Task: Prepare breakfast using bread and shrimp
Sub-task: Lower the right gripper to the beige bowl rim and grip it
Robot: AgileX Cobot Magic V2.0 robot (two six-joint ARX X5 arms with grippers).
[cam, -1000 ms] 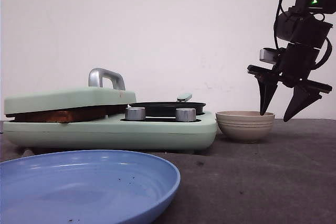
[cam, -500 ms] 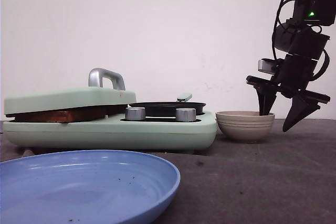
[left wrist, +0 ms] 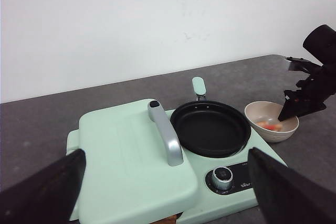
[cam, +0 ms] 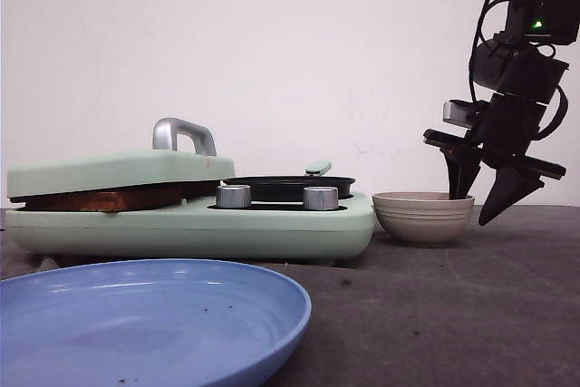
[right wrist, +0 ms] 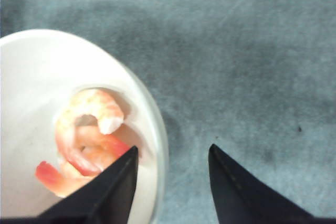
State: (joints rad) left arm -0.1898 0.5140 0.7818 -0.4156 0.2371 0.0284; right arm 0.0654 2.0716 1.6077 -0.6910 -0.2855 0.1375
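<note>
A: Largest first. The green cooker [cam: 190,215] is sitting on the counter [cam: 453,314], press lid down; a brown edge is showing under that lid, probably the bread [cam: 100,198], though I cannot tell for sure. The round pan [left wrist: 211,128] beside the lid is lying bare. A blue plate [cam: 145,324] is waiting nearest the camera.

B: And the arms?

A: The right pincer [cam: 476,197] is hanging spread and holding nothing, straddling the rim of the beige bowl [cam: 423,217]: one finger inside, one outside. The left pincer [left wrist: 168,192] is hovering wide apart over the cooker, gripping nothing.

B: The shrimp?

A: The shrimp [right wrist: 86,140] is lying in the bowl, just beside the inner finger.

B: So the step is gripping the bowl by its rim.

A: I am judging so. Next move is calling for closing both fingers on the rim, one inside and one outside.
</note>
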